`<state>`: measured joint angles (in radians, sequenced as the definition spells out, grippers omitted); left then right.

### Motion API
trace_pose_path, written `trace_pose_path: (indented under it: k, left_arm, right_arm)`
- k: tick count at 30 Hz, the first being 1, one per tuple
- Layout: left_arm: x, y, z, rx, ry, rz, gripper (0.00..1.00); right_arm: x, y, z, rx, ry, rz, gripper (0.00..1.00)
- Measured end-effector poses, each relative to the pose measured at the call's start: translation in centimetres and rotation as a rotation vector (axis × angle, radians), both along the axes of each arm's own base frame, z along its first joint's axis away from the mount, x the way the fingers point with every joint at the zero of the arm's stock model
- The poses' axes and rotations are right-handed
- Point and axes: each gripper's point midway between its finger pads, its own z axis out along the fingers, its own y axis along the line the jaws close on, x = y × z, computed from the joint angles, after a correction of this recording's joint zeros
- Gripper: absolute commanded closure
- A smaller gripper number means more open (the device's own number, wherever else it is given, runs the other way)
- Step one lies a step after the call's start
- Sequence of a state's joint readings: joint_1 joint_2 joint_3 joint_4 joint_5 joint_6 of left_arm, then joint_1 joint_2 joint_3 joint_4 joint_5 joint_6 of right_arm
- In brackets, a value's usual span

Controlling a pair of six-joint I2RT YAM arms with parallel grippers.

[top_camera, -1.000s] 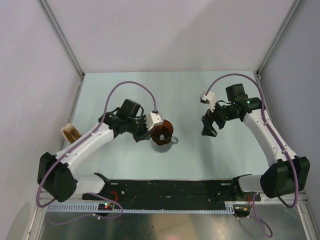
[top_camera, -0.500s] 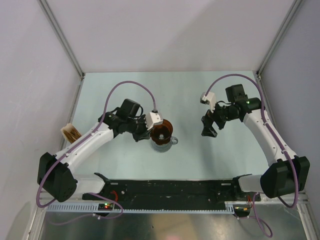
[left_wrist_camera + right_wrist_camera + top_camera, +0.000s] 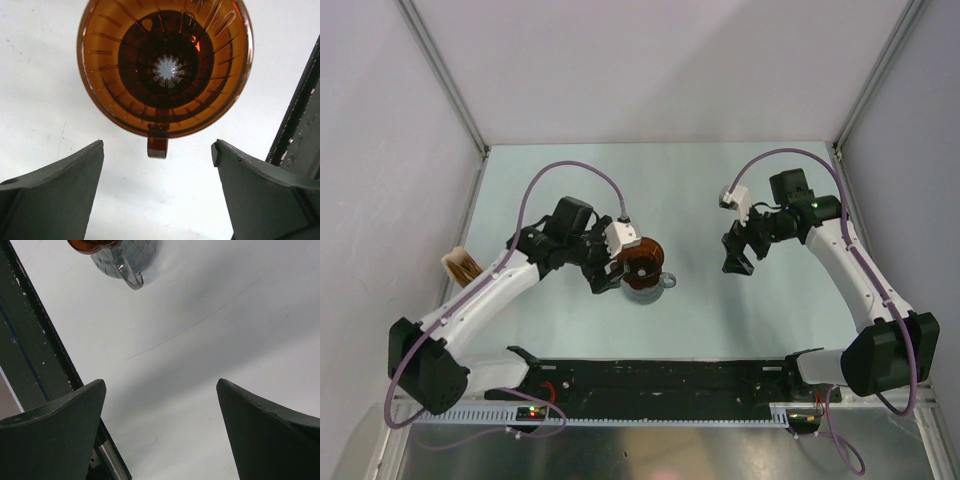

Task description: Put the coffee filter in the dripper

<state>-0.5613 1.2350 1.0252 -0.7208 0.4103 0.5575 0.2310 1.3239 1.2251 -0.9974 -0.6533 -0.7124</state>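
Note:
The dripper [image 3: 643, 261], a reddish-brown translucent cone, sits on a clear glass jug [image 3: 667, 282] near the middle of the table. In the left wrist view the dripper [image 3: 165, 65] shows bare ribs and its centre hole, with no paper inside. Its small handle [image 3: 157, 147] points at my left gripper [image 3: 157, 144], which is open, the handle tip untouched between the fingertips. From above, the left gripper [image 3: 604, 273] is just left of the dripper. My right gripper [image 3: 734, 262] hangs open and empty to the right. The coffee filter is at the table's left edge.
A small orange box with brown paper edges [image 3: 461, 266] stands at the table's left edge. A black rail [image 3: 660, 378] runs along the near edge. The right wrist view shows the jug [image 3: 125, 262] far ahead and the rail [image 3: 35, 355] on its left.
My left gripper has opened wide and risen a little beside the dripper. The right arm has not moved.

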Motion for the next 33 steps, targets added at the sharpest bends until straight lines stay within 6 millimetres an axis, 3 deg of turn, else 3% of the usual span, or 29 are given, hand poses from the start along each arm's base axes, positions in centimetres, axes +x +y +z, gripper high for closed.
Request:
trace_pose_path:
  k: [3,4,8,12,17,20,24,30,33]
  left_arm:
    - [-0.1,0.3,1.4,-0.025,-0.039,0.011,0.01]
    - [-0.4,0.8,3.0,-0.056,-0.076,0.035,0.01]
    - [-0.2,2.4,5.1,-0.102,-0.082,0.135,0.0]
    - [2.2,7.1,9.4,-0.187,-0.126,0.418,0.0]
    - [2.9,13.5,13.4,-0.267,-0.175,0.765,0.08]
    - [2.6,18.1,13.6,-0.29,-0.158,1.006,0.16]
    - [0.9,24.3,12.1,-0.312,-0.076,1.356,0.24]
    - [-2.4,28.9,9.9,-0.35,0.046,1.701,0.41]
    - [-3.7,30.5,9.0,-0.374,0.109,1.837,0.43]
  right_arm:
    - [-0.1,0.1,0.0,-0.001,-0.003,0.008,0.01]
    - [-0.1,0.2,0.0,-0.002,-0.004,0.014,0.01]
    - [-0.2,0.4,0.0,-0.001,-0.007,0.021,0.01]
    - [0.0,0.7,0.2,0.006,-0.015,0.02,0.0]
    - [0.3,0.9,0.4,0.015,-0.022,0.011,0.01]
    - [0.4,1.0,0.4,0.019,-0.026,0.008,0.0]
    - [0.7,1.1,0.4,0.022,-0.028,0.006,0.0]
    - [1.2,1.4,-0.3,0.03,-0.003,-0.001,0.01]
    - [1.6,1.6,-0.4,0.04,0.006,-0.012,0.01]
